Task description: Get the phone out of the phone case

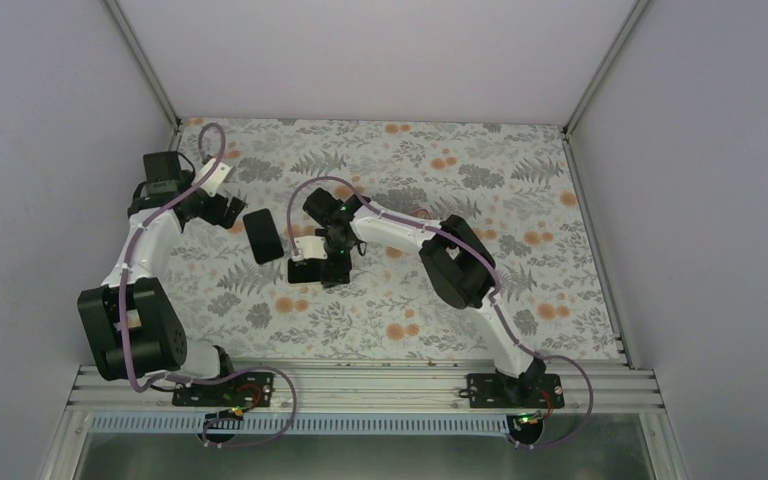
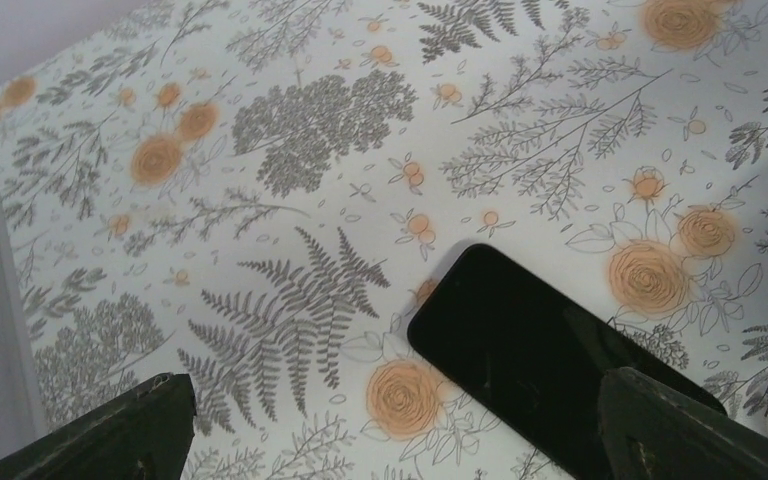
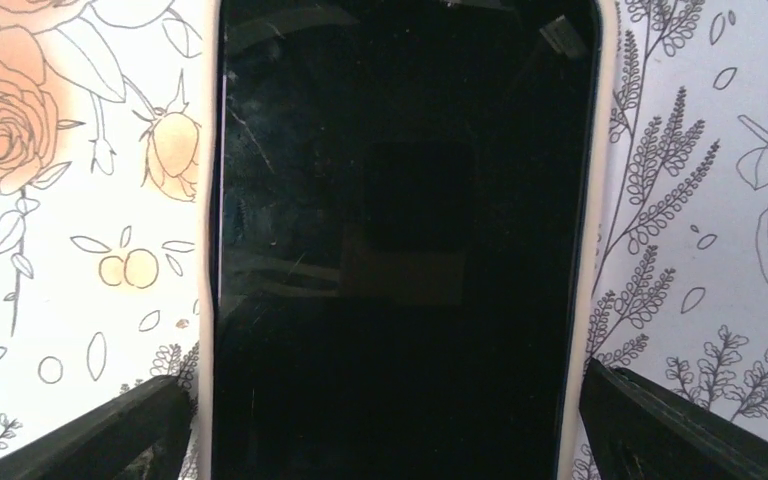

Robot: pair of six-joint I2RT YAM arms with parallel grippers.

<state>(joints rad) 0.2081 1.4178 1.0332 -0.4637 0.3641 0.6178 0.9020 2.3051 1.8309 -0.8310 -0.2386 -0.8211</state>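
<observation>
Closest to the overhead camera, the left arm's black elbow (image 1: 125,330) rises at 8 o'clock of the scene. Below it spreads the table (image 1: 520,190), covered in a print of grey ferns and orange roses. The left arm (image 1: 145,245) runs from its base at the near edge toward 10 o'clock. The right arm (image 1: 460,265) bends from 5 o'clock in toward the middle.

The phone (image 3: 400,250) lies flat a little to the 8 o'clock side of the table's centre, screen up and dark. It sits inside the phone case (image 3: 605,200), whose pale rim shows along both long edges. In the overhead view the phone shows as a dark rectangle (image 1: 302,271) beside the right wrist.

The right claw (image 3: 385,380) is directly over the phone with its jaws spread wider than the case. One black finger (image 3: 110,435) stands outside the rim at 7 o'clock of the wrist view, the other at 5 o'clock. Whether either touches the case cannot be told.

A glossy black slab (image 1: 262,236) with rounded corners lies at 10 o'clock from the phone, apart from it. Whether it is a phone cannot be told.

The left claw (image 2: 392,385) is at 10 o'clock from the slab, jaws wide apart. In its wrist view one end of the slab (image 2: 540,350) runs under the finger (image 2: 680,425) at 5 o'clock.
</observation>
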